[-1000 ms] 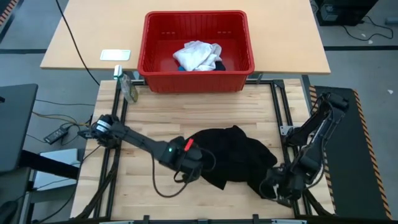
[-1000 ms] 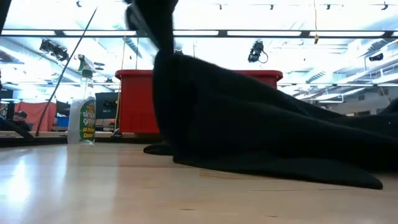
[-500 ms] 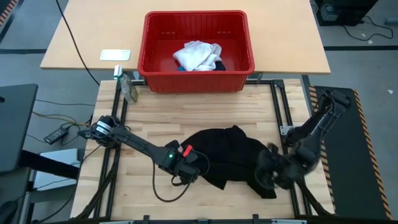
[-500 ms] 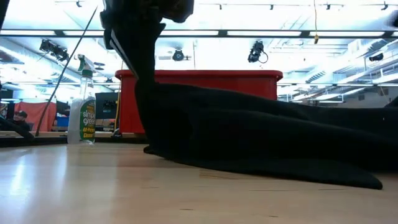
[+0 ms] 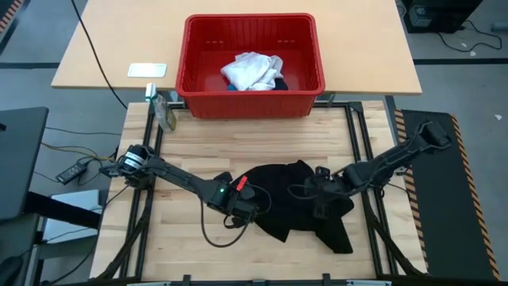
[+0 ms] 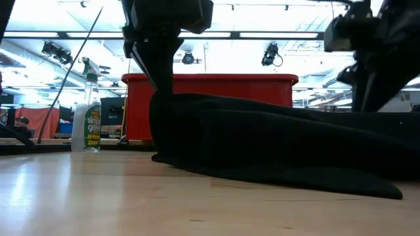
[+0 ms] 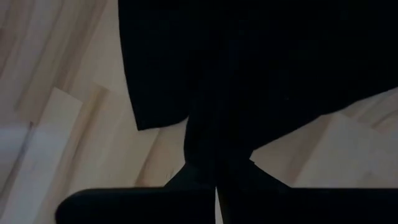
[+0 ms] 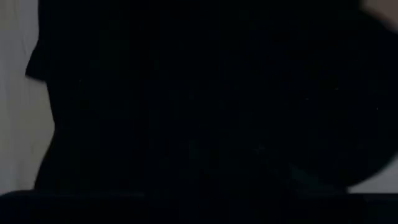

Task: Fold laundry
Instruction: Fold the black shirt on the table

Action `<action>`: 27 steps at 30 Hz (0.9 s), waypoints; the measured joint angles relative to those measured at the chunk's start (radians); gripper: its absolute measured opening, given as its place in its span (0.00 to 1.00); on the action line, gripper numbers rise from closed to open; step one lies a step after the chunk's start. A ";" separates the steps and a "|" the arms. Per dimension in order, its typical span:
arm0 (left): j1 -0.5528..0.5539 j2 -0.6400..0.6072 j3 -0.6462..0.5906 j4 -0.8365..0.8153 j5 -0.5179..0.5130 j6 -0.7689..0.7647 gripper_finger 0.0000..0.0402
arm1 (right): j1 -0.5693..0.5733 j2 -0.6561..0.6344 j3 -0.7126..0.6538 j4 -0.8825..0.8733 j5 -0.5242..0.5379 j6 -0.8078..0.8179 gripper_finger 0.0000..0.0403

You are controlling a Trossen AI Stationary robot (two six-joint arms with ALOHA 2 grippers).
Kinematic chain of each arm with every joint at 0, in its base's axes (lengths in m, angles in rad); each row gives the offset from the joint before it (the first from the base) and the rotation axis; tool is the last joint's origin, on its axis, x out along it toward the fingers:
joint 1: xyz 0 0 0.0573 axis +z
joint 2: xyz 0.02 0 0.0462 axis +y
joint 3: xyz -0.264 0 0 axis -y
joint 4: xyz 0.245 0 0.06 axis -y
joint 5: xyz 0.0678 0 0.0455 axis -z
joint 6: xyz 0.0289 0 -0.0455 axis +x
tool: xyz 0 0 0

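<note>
The large black shirt [image 5: 298, 202] lies crumpled on the middle of the wooden table; in the low view the shirt [image 6: 275, 147] is a long low mound. My left gripper [image 5: 243, 205] is at its left edge, shut on the cloth. My right gripper [image 5: 319, 193] is over the shirt's right half, and its wrist view shows mostly dark cloth [image 8: 199, 112]. The white garment [image 5: 252, 70] rests in the red basket [image 5: 190, 87] with a bit of the blue piece [image 5: 230, 86] beside it. My left gripper [image 7: 216, 183] pinches a gathered fold at the shirt's left edge [image 7: 214, 149] between its two fingers, coming from above and pointing down. That edge [image 6: 161, 92] is raised off the table and hangs below the fingers, while the rest of the shirt lies on the wood.
The red basket stands beyond the table's far edge. A spray bottle [image 5: 164, 111] stands at the far left corner, also in the low view as the bottle [image 6: 86, 111]. A white card [image 5: 148, 70] lies left of the basket. Bare wood [image 5: 198, 143] surrounds the shirt.
My right arm has swung from the table's near right corner toward the left and far side, and is now over the shirt's right half. The shirt's near right corner stays flat on the table. My left gripper has kept its hold, shifting only slightly.
</note>
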 joint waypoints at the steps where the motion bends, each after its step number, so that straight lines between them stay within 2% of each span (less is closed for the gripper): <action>1: 0.000 0.000 0.000 0.000 -0.001 0.000 0.00 | -0.009 0.000 -0.013 0.015 -0.009 -0.012 0.33; 8: 0.000 0.000 0.000 0.007 -0.028 0.000 0.00 | -0.047 0.008 -0.086 0.147 -0.011 -0.129 0.32; 11: 0.000 0.000 0.000 0.008 -0.043 0.000 0.00 | -0.070 0.027 -0.105 0.196 -0.028 -0.121 0.32; 18: 0.000 0.000 0.000 0.008 -0.050 0.001 0.00 | -0.080 0.063 -0.111 0.190 -0.122 -0.113 0.30; 21: 0.000 0.000 0.000 0.007 -0.051 0.003 0.00 | -0.079 0.071 -0.111 0.187 -0.160 -0.115 0.24; 25: 0.000 0.000 0.001 -0.019 -0.052 0.003 0.00 | -0.079 0.072 -0.111 0.189 -0.213 -0.092 0.06; 27: 0.000 0.000 0.001 -0.045 -0.052 0.002 0.00 | -0.077 0.070 -0.105 0.186 -0.256 -0.086 0.03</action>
